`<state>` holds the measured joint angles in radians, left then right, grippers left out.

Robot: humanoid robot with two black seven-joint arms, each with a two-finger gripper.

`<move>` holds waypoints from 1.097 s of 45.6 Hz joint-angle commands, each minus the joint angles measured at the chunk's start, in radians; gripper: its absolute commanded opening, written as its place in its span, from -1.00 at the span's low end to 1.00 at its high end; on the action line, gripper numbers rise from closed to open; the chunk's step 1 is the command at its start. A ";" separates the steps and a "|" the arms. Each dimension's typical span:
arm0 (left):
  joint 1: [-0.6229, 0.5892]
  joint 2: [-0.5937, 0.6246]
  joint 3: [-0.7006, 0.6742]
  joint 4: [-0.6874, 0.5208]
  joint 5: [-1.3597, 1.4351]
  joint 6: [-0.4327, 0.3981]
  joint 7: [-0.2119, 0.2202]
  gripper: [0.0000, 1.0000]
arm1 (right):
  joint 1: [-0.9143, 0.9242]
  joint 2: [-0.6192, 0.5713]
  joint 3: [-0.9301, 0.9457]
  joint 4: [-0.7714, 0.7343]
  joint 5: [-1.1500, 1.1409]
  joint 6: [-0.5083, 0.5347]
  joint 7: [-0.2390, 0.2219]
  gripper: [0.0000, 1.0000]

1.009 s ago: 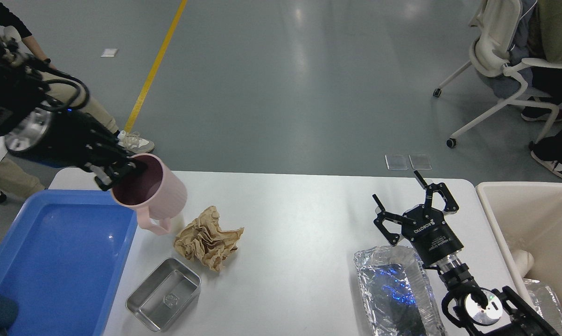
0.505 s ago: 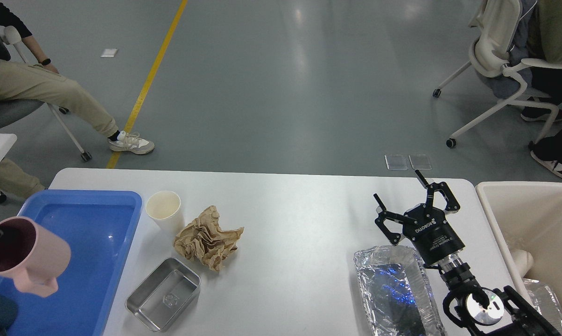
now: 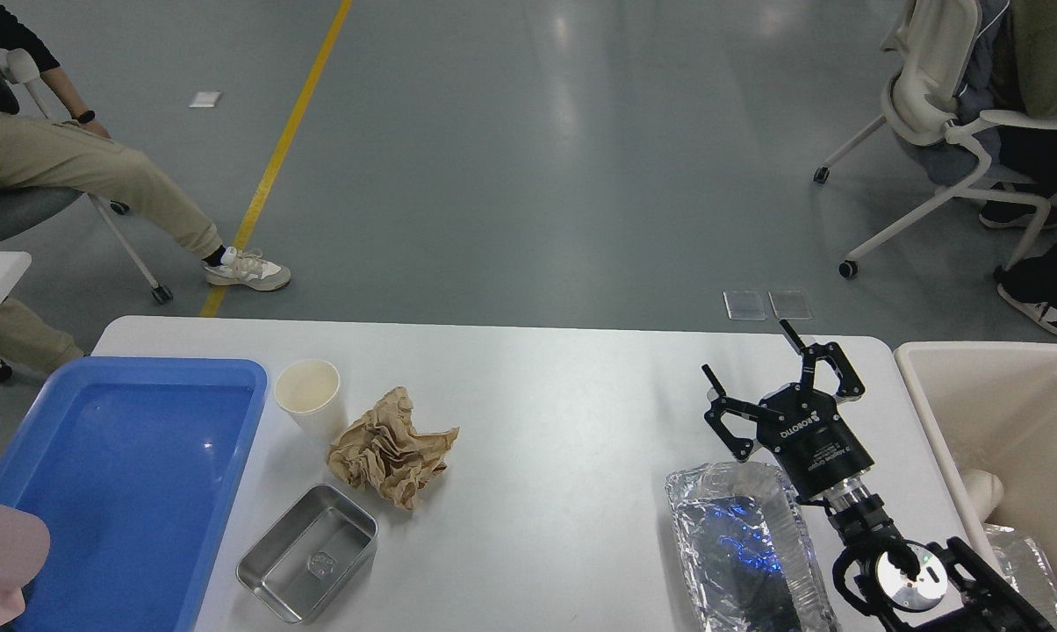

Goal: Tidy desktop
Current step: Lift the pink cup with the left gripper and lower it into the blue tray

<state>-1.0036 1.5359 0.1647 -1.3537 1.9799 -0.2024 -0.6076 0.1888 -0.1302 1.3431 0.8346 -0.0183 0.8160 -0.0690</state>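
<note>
The white desktop (image 3: 564, 412) holds a cream paper cup (image 3: 308, 397), a crumpled brown paper ball (image 3: 390, 448), a small steel tin (image 3: 307, 553) and a foil tray (image 3: 739, 544). A pink mug (image 3: 0, 562) shows at the bottom left edge, over the near end of the blue tray (image 3: 116, 474). What holds the mug is out of view, as is my left gripper. My right gripper (image 3: 748, 353) is open and empty, just beyond the far end of the foil tray, fingers pointing away from me.
A cream-coloured bin (image 3: 1011, 412) stands off the table's right end with white and foil items inside. A seated person is at the far left and an office chair (image 3: 941, 123) at the far right, both on the floor beyond the table.
The pink mug moved from above the tray's far corner down and left to the bottom left edge, uncovering the paper cup. My left arm left the view. The right arm barely moved.
</note>
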 commanded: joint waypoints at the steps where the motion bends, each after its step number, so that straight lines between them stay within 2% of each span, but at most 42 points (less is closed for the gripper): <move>1: 0.003 -0.085 0.027 0.090 -0.007 0.046 0.002 -0.90 | -0.002 -0.002 -0.001 0.000 0.000 -0.002 0.000 1.00; 22: 0.160 -0.359 0.044 0.332 -0.067 0.162 0.006 -0.90 | -0.014 -0.003 0.001 -0.006 0.000 -0.002 0.002 1.00; 37: 0.241 -0.424 0.044 0.389 -0.101 0.218 0.006 -0.87 | -0.012 -0.002 -0.001 -0.008 0.000 -0.002 0.002 1.00; 41: 0.249 -0.424 0.044 0.389 -0.101 0.230 0.005 -0.81 | -0.012 -0.002 -0.001 -0.008 0.000 -0.002 0.000 1.00; 50: 0.249 -0.424 0.042 0.389 -0.107 0.241 0.002 -0.54 | -0.014 0.001 -0.002 -0.008 0.000 -0.002 0.002 1.00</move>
<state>-0.7551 1.1123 0.2097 -0.9649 1.8790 0.0336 -0.6047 0.1755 -0.1303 1.3410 0.8267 -0.0184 0.8146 -0.0685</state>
